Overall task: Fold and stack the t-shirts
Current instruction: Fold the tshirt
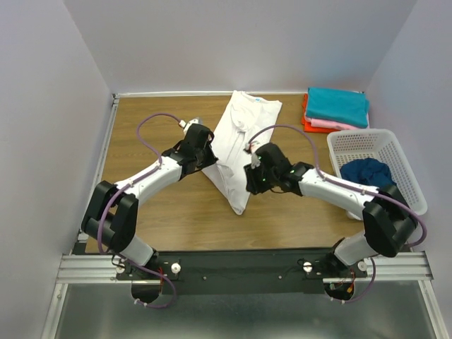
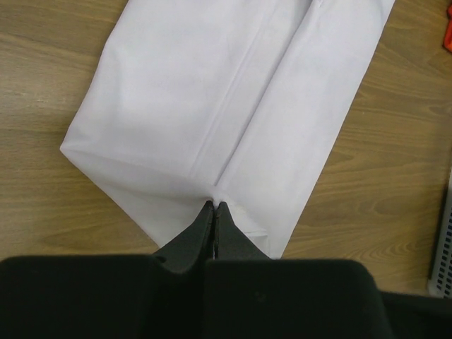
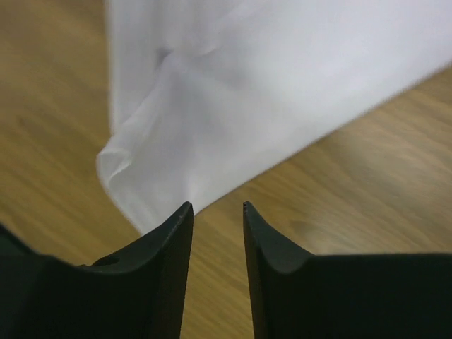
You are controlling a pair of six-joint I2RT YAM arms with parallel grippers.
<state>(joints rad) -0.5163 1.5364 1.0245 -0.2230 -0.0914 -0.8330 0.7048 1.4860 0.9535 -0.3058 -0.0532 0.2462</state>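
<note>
The large white t-shirt (image 1: 236, 138) lies folded into a long strip, slanting from the back of the table toward the front, with its blue neck label (image 1: 260, 101) at the far end. My left gripper (image 1: 210, 159) is shut on the shirt's left edge; in the left wrist view the closed tips (image 2: 214, 205) pinch the white cloth (image 2: 226, 92). My right gripper (image 1: 251, 178) is at the shirt's right side, open. In the right wrist view (image 3: 215, 206) only wood shows between its jaws, and the shirt's rumpled edge (image 3: 247, 92) lies just beyond the left fingertip.
A folded stack of a teal shirt (image 1: 337, 104), a pink one (image 1: 332, 125) and an orange one (image 1: 307, 116) sits at the back right. The white lattice basket (image 1: 367, 135) at the right holds a dark blue shirt (image 1: 366, 171). White walls close in the table.
</note>
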